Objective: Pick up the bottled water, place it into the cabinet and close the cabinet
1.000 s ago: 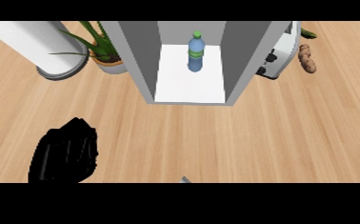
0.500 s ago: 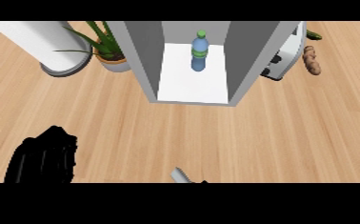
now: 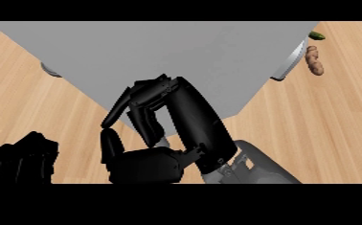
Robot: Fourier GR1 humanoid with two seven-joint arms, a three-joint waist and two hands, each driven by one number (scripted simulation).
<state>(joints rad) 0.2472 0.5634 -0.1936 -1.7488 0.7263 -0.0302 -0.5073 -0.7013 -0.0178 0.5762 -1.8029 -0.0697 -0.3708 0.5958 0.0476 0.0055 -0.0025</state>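
Observation:
A wide grey cabinet panel (image 3: 184,56) fills the upper half of the head view and covers the cabinet's inside. The bottled water does not show anywhere. My right hand (image 3: 191,123) is raised in the middle, in front of the panel's lower edge. Its back faces me, its fingers (image 3: 138,106) bend down to the left, and its thumb (image 3: 110,145) stands apart below them. Nothing is held in it. My left hand (image 3: 28,158) rests low at the left edge, open and holding nothing.
At the cabinet's right side stands a slanted white strip (image 3: 288,65). Beyond it a brown vegetable (image 3: 314,60) and a green one (image 3: 317,36) lie on the wooden counter (image 3: 304,118). A white rounded base (image 3: 50,70) peeks out at the left.
The open cabinet with the bottle standing inside has given way to a grey panel filling the view. My right hand has risen from the lower edge to the middle. The left hand stays low.

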